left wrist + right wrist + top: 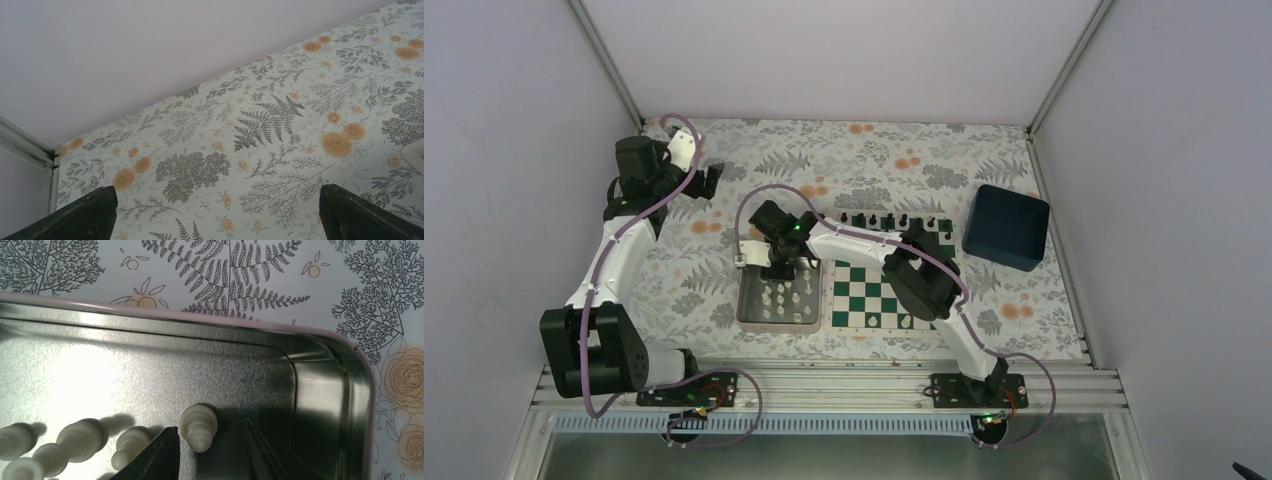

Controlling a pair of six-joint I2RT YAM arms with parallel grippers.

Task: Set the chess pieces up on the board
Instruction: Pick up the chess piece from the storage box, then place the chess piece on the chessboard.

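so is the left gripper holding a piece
No, the left gripper is wide open over the floral cloth, with nothing between its fingers.

A square silver metal tray [749,312] with a raised, rounded rim lies on a white tablecloth printed with grey ferns and orange roses [894,160]. In the right wrist view the tray's brushed floor glares under the light. A dark blue square box [1006,228] sits well apart to the right, near the cloth's edge. Pale lilac walls [824,50] enclose the table, and a ribbed aluminium rail [824,385] runs along its near side
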